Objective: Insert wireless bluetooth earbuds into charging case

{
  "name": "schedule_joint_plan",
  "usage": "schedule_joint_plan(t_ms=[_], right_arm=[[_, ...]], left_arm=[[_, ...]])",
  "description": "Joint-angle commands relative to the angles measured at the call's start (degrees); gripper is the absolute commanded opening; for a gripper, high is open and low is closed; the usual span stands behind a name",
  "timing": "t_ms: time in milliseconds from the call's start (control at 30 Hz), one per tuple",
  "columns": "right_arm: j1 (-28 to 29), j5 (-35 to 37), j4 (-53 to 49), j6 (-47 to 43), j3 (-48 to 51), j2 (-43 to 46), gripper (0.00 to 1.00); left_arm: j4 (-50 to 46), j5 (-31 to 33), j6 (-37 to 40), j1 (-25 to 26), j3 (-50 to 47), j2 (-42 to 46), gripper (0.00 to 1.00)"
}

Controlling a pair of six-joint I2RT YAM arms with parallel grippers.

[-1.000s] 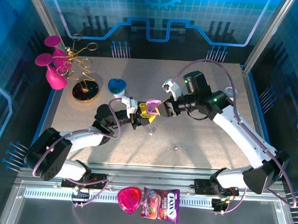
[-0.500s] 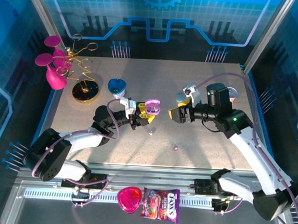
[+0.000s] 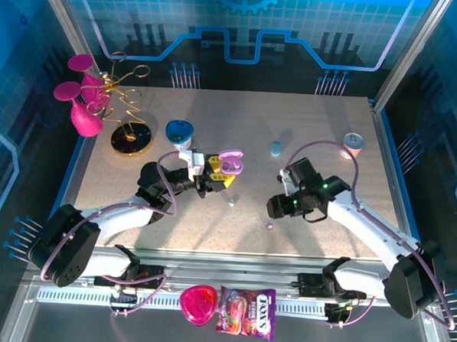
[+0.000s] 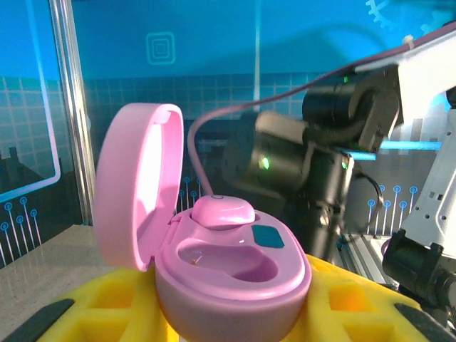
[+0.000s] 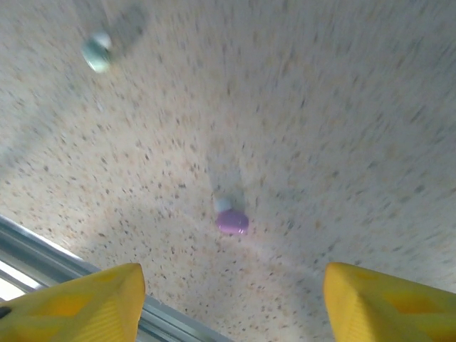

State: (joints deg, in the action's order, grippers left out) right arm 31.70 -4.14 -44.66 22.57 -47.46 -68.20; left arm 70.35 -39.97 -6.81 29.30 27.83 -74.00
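1. Lilac plastic is seen on the open charging case (image 4: 228, 274), which is clamped in the left gripper's (image 3: 219, 177) jaws.
2. One lilac earbud (image 4: 222, 211) is seated inside the case.
3. A second lilac earbud (image 5: 232, 221) is seen on the table (image 3: 331, 115), right of the case and nearer the arm bases.
4. A mint earbud (image 3: 231, 202) is seen close to the case, on the arm-base side.
5. The right gripper (image 5: 231, 299) is held right of the case, near the second lilac earbud, jaws wide apart.
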Motion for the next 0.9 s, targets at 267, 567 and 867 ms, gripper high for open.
schedule_joint_plan(t_ms=[267,567,867], right_arm=[[6.94,-5.54,23.38,27.22,15.61,-3.52,0.58],[6.02,-5.56,31.69,32.31,18.46,-5.43,0.57],[5.91,-4.40,28.62,31.14,16.38,-4.83,0.51]], left_arm=[[-2.41,-1.13,3.64,-0.18,-0.15,2.65,0.34],[-2.74,-1.24,3.90,-0.19,-0.10,2.75,0.34],[-3.15,-1.24,3.94,-0.16,0.29,2.76,0.34]])
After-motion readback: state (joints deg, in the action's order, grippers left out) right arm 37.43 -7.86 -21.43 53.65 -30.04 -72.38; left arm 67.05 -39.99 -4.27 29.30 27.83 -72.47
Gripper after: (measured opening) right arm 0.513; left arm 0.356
